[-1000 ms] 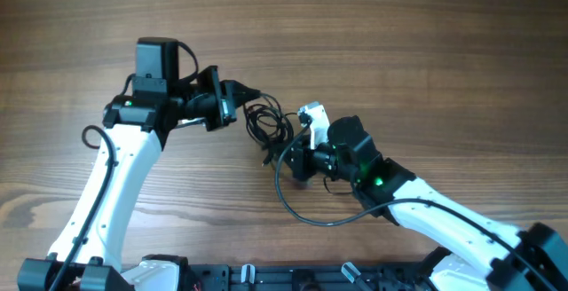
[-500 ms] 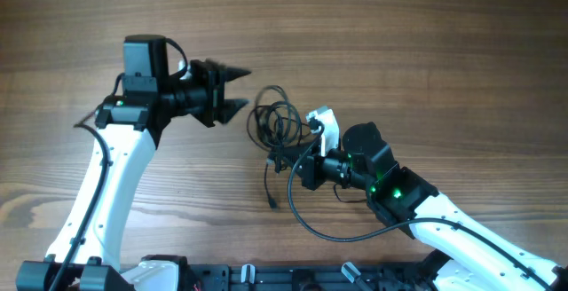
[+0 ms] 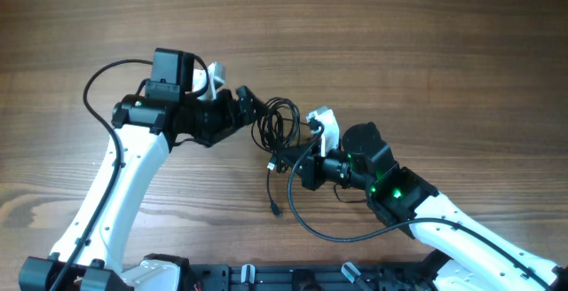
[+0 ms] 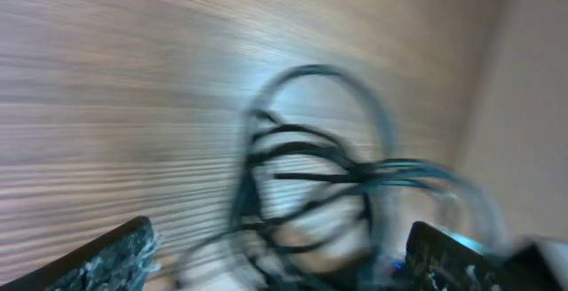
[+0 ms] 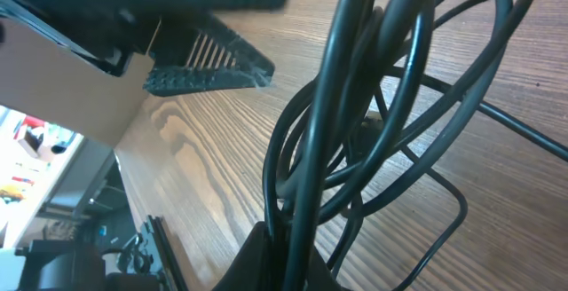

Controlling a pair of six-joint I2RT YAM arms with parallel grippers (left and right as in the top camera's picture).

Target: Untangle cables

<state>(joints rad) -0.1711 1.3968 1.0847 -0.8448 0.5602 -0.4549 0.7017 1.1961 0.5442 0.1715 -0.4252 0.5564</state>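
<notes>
The cables [image 3: 278, 122] form a tangled bundle of thin black loops at the table's middle, with one tail and its plug end [image 3: 275, 208] trailing toward the front. My right gripper [image 3: 284, 155] is shut on the bundle's lower part; in the right wrist view the cables [image 5: 355, 140] rise out of the closed fingers [image 5: 266, 260]. My left gripper [image 3: 248, 106] stands open just left of the bundle. The left wrist view is blurred by motion and shows the cables [image 4: 311, 180] ahead of the gripper [image 4: 275, 264], between its spread fingertips [image 4: 111, 257].
Wooden table [image 3: 426, 43] all around. A thicker black wire [image 3: 306, 224] loops from my right arm through the air near the plug tail. Another arm wire [image 3: 96, 91] arcs left of my left arm. A black rail [image 3: 266, 278] runs along the front edge.
My left gripper let go of the bundle, opened, drew back left, then returned to its left side. The right gripper lifted the bundle slightly, and a tail now hangs toward the front.
</notes>
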